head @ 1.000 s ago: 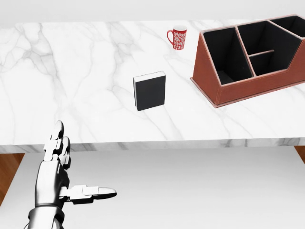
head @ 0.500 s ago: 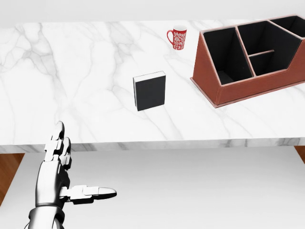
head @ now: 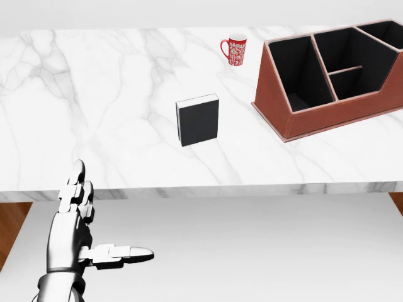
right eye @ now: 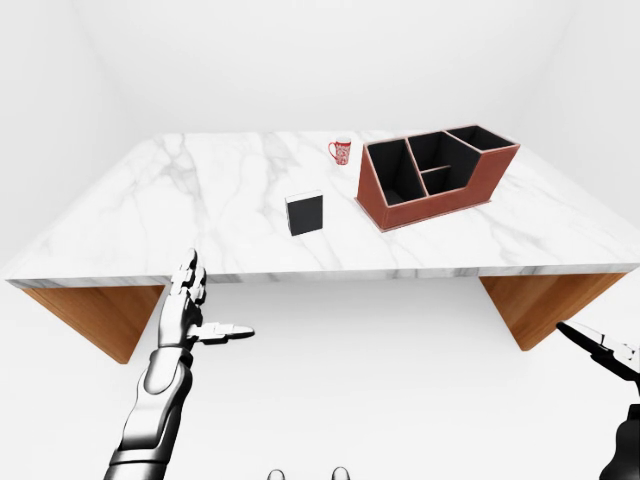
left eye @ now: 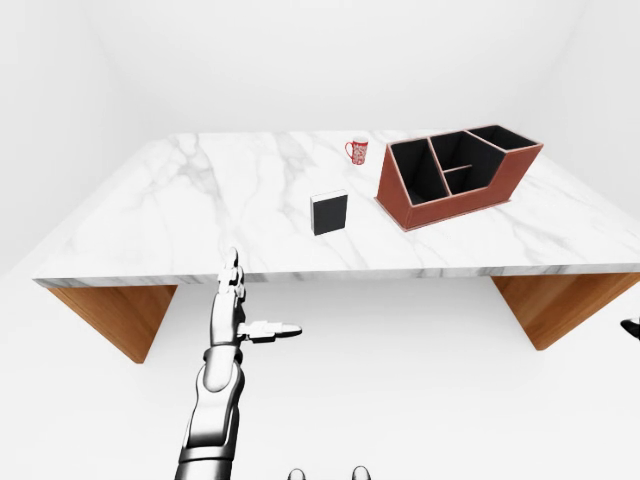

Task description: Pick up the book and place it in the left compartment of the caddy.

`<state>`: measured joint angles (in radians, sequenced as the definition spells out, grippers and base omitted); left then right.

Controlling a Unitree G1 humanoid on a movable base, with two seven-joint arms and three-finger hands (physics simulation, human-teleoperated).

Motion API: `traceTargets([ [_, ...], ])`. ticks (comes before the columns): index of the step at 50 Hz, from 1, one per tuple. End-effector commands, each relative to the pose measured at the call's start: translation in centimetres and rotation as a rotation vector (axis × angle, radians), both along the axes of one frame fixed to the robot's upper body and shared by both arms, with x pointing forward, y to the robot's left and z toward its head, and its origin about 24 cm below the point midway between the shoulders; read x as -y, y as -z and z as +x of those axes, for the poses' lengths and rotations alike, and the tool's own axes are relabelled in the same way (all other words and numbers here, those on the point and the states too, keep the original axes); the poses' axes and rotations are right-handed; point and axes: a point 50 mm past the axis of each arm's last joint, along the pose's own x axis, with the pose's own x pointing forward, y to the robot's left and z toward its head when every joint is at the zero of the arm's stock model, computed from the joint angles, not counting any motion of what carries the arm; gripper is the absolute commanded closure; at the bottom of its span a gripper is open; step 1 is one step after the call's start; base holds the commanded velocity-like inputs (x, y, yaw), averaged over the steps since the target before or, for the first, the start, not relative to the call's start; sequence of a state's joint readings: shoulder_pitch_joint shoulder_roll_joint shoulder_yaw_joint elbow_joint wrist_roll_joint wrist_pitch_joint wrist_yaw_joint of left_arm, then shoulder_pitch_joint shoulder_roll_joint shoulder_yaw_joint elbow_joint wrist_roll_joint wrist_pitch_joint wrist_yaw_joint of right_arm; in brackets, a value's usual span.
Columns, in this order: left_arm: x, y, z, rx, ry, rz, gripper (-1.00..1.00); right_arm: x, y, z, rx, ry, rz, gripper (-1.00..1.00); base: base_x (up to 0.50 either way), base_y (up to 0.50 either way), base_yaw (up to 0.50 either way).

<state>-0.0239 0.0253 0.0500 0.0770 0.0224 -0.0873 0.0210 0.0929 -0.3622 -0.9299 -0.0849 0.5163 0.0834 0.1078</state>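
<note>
Left-eye view first: your left hand is hanging below the near edge of the marble surface, fingers close together and straight, thumb stuck out sideways, holding nothing. The book stands upright near the middle of the surface, well apart from that hand. The caddy sits to the right of the book with a clear gap between them, and its left compartment is the one nearest the book, open and looking empty. A red mug is up beyond the book, not touching anything.

Head view: honestly nothing has changed compared to a second ago. Same hand pose, same spot, book and caddy exactly where they were, and the picture hasn't shifted, so the base isn't moving either. That means you're still at step zero: no reach started, book untouched.

Right-eye view: this is the one that best shows your right hand, low at the right edge, away from the surface. It's partly cut off, so I can't tell how wide its fingers are. My guess is the left hand is the easier one for the book, but you'd need to raise it over the edge first
</note>
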Motion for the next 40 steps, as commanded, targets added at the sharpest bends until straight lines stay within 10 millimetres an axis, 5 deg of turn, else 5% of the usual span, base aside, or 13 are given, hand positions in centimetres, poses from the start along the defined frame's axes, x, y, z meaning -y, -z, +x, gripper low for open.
traceTargets([
  [1,0.01,0.00,0.00,0.000,0.001,0.001,-1.00,-0.03,0.05,0.00,-0.006,0.001,-0.003,-1.00,0.00,0.00,0.00],
  [40,0.13,0.20,0.25,-0.010,-0.004,0.028,-1.00,-0.58,-0.77,-0.57,0.045,-0.032,-0.020,-1.00,0.00,0.00,0.00],
])
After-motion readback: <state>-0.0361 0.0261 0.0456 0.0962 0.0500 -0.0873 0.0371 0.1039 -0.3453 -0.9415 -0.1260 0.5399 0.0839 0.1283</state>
